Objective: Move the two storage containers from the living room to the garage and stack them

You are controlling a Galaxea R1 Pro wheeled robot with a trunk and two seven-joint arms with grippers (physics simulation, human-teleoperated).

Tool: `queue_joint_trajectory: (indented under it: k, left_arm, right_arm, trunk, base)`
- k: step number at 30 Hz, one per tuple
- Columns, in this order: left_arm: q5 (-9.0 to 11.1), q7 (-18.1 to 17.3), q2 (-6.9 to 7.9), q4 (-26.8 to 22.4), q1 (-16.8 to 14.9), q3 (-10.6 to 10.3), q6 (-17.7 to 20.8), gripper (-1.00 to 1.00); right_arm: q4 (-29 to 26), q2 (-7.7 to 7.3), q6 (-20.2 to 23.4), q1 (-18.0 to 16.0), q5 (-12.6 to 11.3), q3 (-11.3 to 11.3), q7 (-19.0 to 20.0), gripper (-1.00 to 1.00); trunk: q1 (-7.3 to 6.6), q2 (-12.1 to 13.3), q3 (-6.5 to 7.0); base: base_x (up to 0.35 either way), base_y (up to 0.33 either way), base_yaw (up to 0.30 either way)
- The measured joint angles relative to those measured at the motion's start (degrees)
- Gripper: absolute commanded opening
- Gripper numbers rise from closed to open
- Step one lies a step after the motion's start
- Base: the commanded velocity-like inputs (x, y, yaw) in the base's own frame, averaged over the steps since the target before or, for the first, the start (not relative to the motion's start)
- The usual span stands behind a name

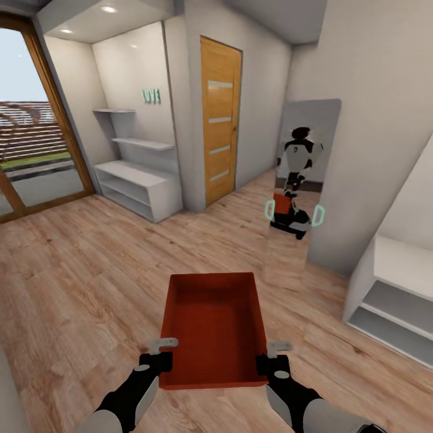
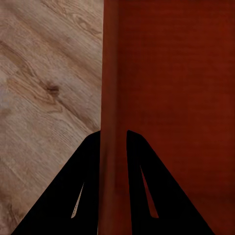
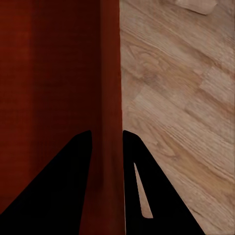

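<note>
One orange-red storage container (image 1: 213, 325) hangs in front of me above the light wood-plank floor (image 1: 78, 270), empty and level. My left gripper (image 1: 161, 359) is shut on its left wall near the close corner, and my right gripper (image 1: 269, 362) is shut on its right wall. In the left wrist view the black fingers (image 2: 73, 196) straddle the container wall (image 2: 113, 98). The right wrist view shows the same: fingers (image 3: 142, 196) on either side of the wall (image 3: 110, 88). The second container is out of view.
A wooden door (image 1: 219, 120) stands ahead in a pale wall. White shelving (image 1: 135, 180) sits left of it, next to a wood-framed glass door (image 1: 36, 120). A tall mirror (image 1: 300, 180) at the right reflects me with the container. Another white shelf unit (image 1: 397, 294) stands at far right.
</note>
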Motion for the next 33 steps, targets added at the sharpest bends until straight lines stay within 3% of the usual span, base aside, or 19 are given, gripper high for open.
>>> queue_joint_trajectory:
  k: [8, 33]
  left_arm:
    - [0.0, 0.0, 0.0, 0.1, 0.0, 0.0, 0.0, -1.0]
    - [0.0, 0.0, -0.01, 0.2, 0.0, 0.0, 0.0, -1.0]
  right_arm:
    - [0.1, 0.02, -0.1, 0.0, 0.0, 0.0, 0.1, -1.0]
    - [0.2, 0.05, -0.1, 0.0, 0.0, -0.1, 0.1, -1.0]
  trunk:
    - [0.0, 0.0, 0.0]
    - [0.0, 0.0, 0.0]
  base:
    - [0.322, 0.0, 0.212]
    - [0.322, 0.0, 0.004]
